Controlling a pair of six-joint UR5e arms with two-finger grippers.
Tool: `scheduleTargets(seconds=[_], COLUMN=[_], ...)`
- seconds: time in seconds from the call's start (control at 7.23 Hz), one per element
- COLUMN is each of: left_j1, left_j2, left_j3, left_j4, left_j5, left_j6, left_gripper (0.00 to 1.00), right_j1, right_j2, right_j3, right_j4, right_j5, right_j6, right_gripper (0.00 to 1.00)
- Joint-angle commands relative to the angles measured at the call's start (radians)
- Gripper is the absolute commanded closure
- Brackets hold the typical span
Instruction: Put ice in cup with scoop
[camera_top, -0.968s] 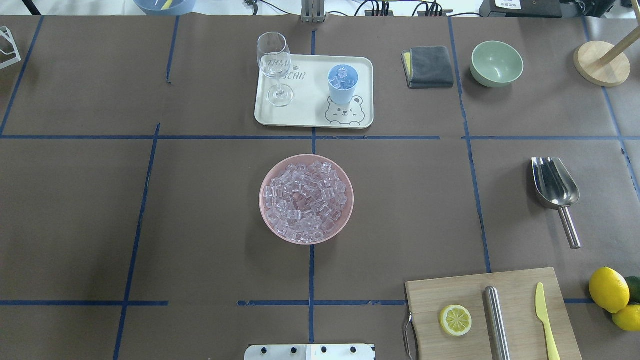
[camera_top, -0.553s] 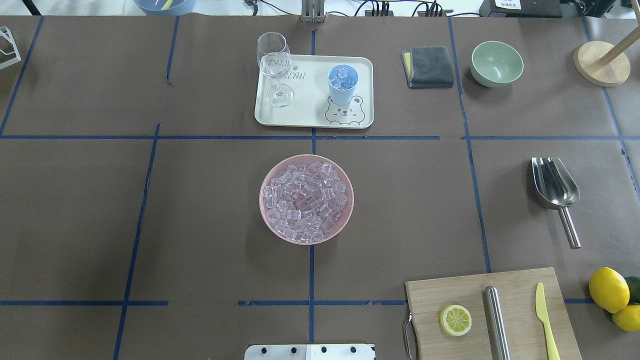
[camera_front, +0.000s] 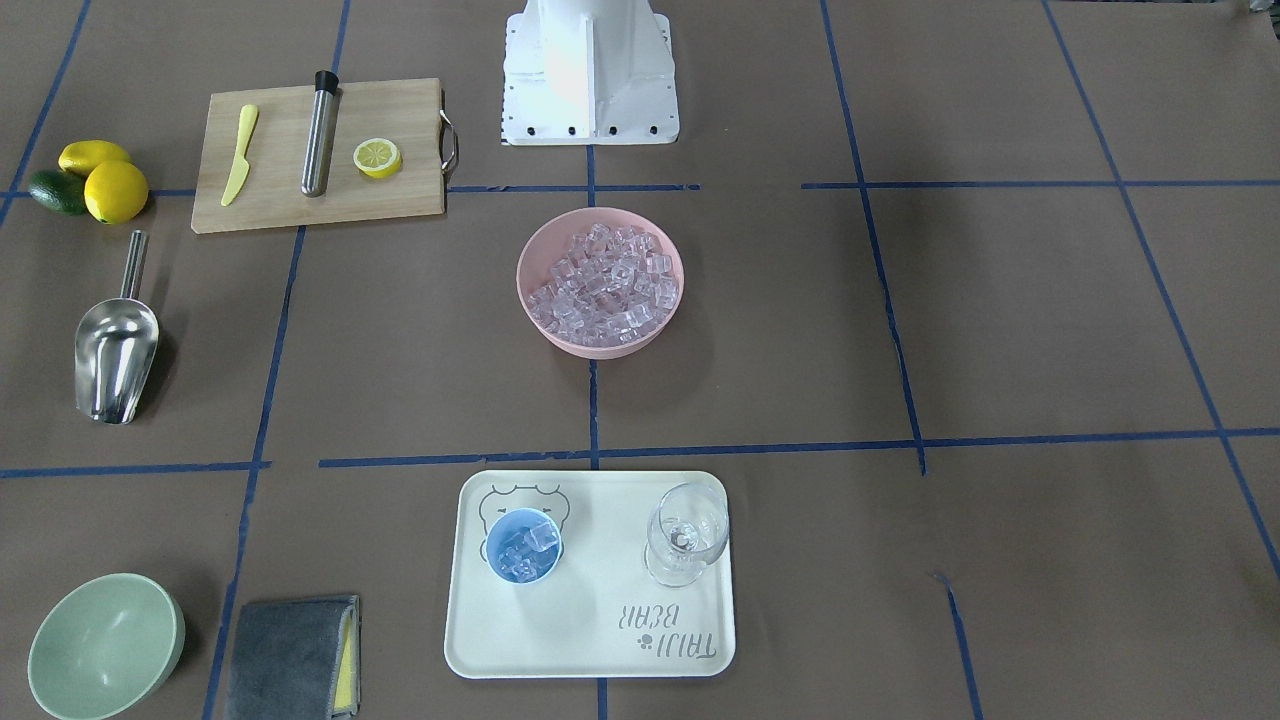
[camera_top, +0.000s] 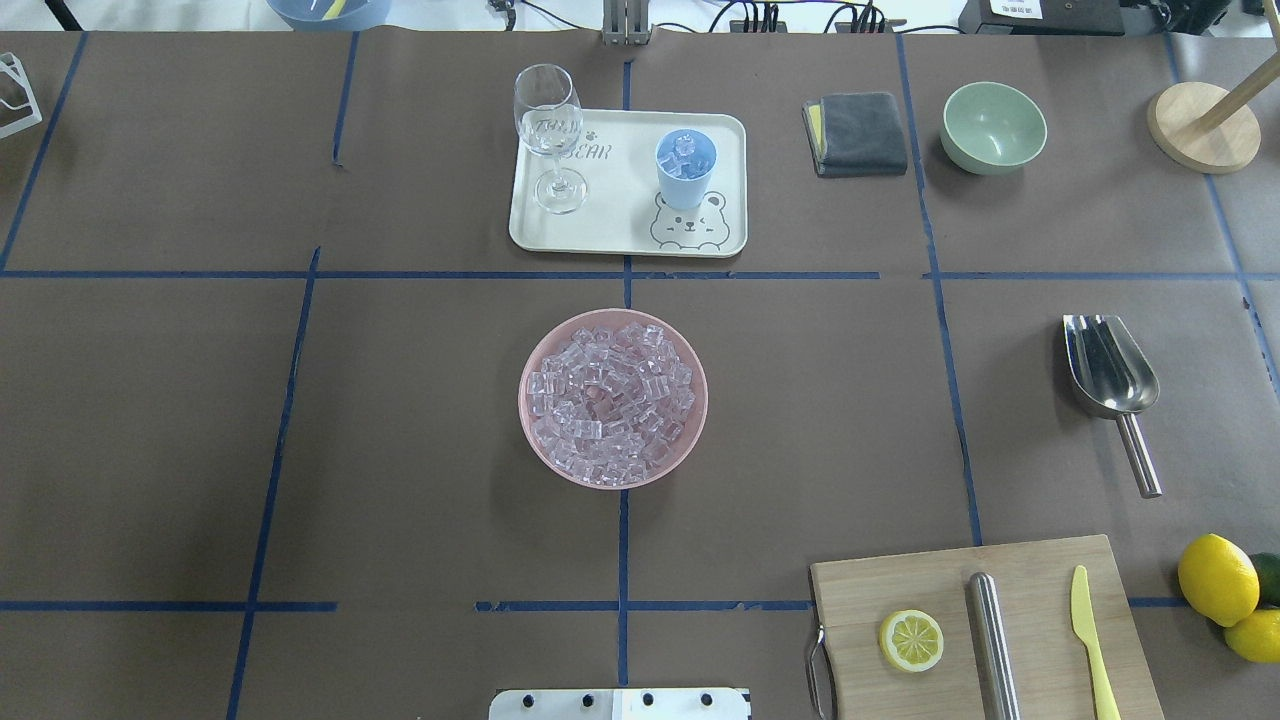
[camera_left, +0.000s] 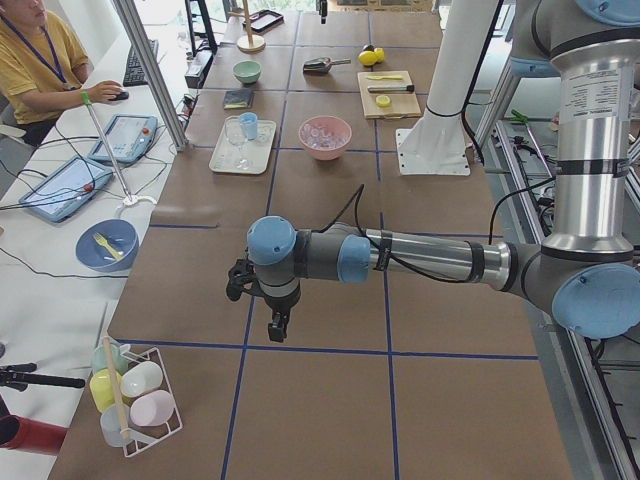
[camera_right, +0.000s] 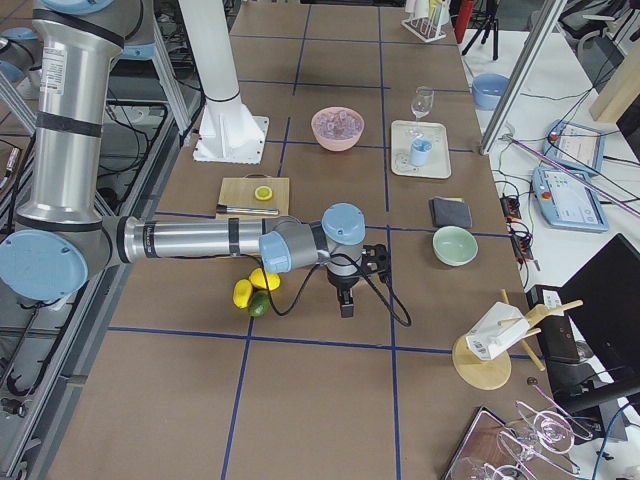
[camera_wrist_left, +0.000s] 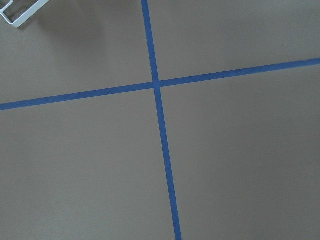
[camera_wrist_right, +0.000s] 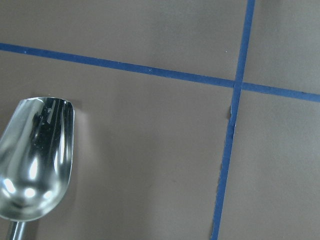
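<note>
Grasping the shiny stainless-steel scoop (camera_top: 1110, 372) by its thin rod handle could roll it, since the rounded trough lies loose on the surface. It sits empty, below and beside my right hand (camera_right: 346, 300), apart from it. Whether that hand is wide or narrow I cannot tell. The small light-blue plastic cup (camera_top: 685, 175) holds a few clear ice cubes (camera_top: 685, 148); most fill the pink bowl (camera_top: 523, 400).

Long table (camera_top: 150, 450) under brown paper, blue tape lines (camera_top: 283, 440) forming grid. White side desk (camera_left: 45, 310) alongside, aluminium posts (camera_left: 152, 70) rising from edge. Even, diffuse light, soft shadows.
</note>
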Motion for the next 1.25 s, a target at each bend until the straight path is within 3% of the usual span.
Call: scheduleTargets(seconds=[0.0,1.11], left_j1=[0.002,0.002], left_j2=[-0.008,-0.012], left_j3=[-0.002,-0.015], left_j4=[-0.001,-0.004], left_j5=[0.0,-0.002], left_j6=[-0.001,-0.001], left_gripper=[0.0,0.0], right_j1=[-0.003,-0.003], right_j2=[0.026,0.026], right_j3=[-0.015,-0.015], right_j4=[0.0,-0.006], right_j5=[0.005,0.005], right_j6=[-0.001,0.005], right_gripper=[0.0,0.0])
